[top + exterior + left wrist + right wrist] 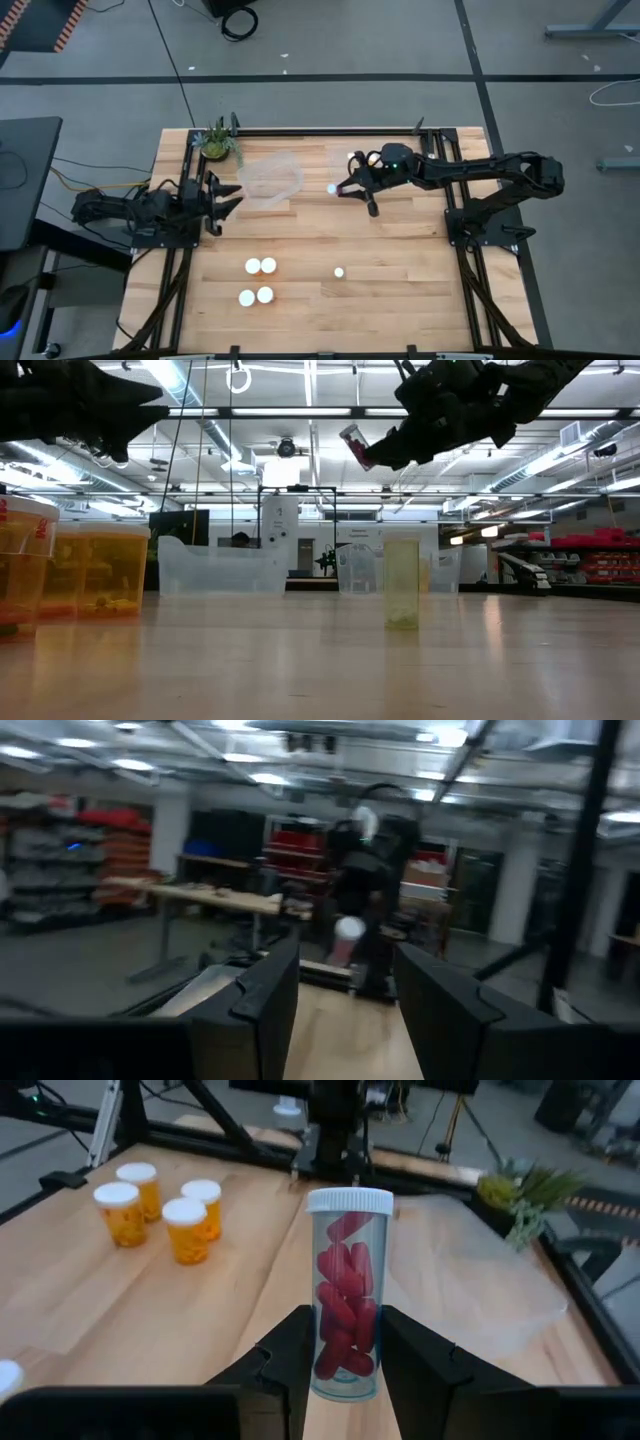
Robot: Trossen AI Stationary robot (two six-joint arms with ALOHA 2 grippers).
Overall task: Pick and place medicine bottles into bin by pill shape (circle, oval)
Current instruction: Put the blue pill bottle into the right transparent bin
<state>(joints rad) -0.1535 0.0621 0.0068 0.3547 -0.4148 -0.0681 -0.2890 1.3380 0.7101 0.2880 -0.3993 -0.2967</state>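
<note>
A clear medicine bottle (348, 1295) with a white cap and red oval pills is being gripped by the right pincer (345, 1355), whose two dark fingers are pressing against its sides. In the high view this bottle (334, 188) is showing just right of the frame's centre, above the middle, at the tip of the right pincer (345, 187); in the low view it (353, 444) is hanging tilted well above the worktop (320, 660), upper centre of the frame.

Four orange bottles with white caps (258, 280) are standing in a cluster in the lower middle-left of the high view, and a lone smaller bottle (339, 272) is standing right of them, well apart. Another white cap (353, 158) is showing just above the right pincer. In the right wrist view all four of the orange bottles (163, 1210) are sitting in the upper left.

A clear bin (270, 180) is lying left of the held bottle, in the upper middle of the high view, with a small green plant (216, 143) just beyond its upper left corner.

The left pincer (225, 196) is waiting at the left edge of the worktop, its fingers (265, 1000) spread apart and empty.
</note>
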